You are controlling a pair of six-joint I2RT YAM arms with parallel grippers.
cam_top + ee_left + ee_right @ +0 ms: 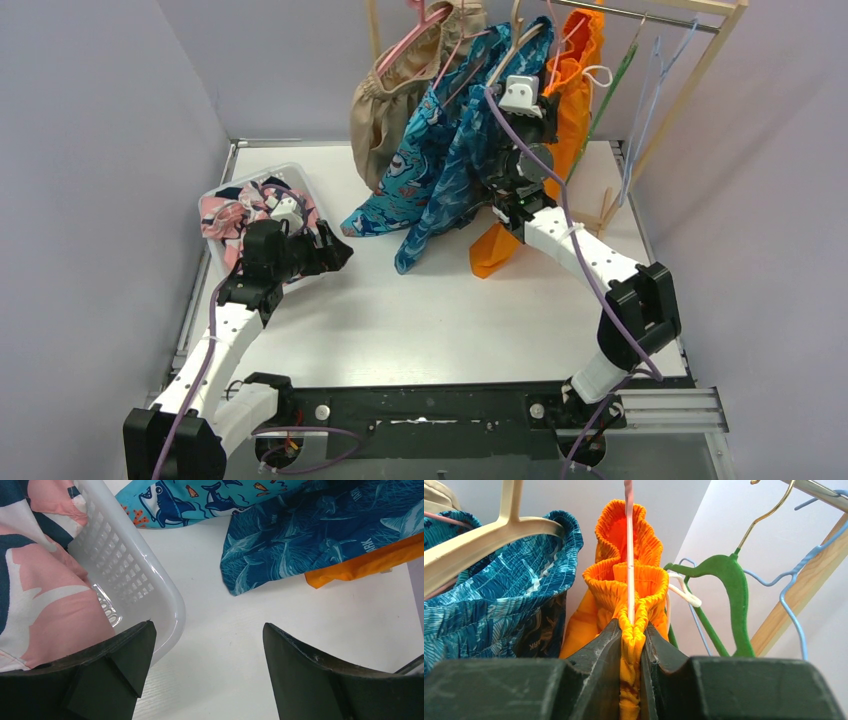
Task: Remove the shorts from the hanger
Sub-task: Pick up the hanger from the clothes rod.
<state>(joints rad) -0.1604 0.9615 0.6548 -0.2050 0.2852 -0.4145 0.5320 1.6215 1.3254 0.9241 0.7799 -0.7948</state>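
The right fingers (596, 655) are closed on the gathered waistband of the orange shorts (606, 580), pinching it just under the thin pink hanger (628, 540) that runs through the waist. Gripping at the elastic rather than at a leg looks meant to let the waistband be drawn off the hanger instead of merely stretching the cloth. This pair hangs from the rail (640, 15) at the right end of the row, beside the dark teal-blue shorts (499, 610); the turquoise shorts (190, 495) and tan shorts (385, 100) hang further left.

The left fingers (300, 675) stand wide apart and hold nothing, low over the bench (225, 605) and just beside the white basket (145, 585). Pink shark-print shorts (55, 595) lie in that basket, so it seems to be the drop place; the left arm probably waits there, out of the way. The orange pair is not yet free of its hanger.
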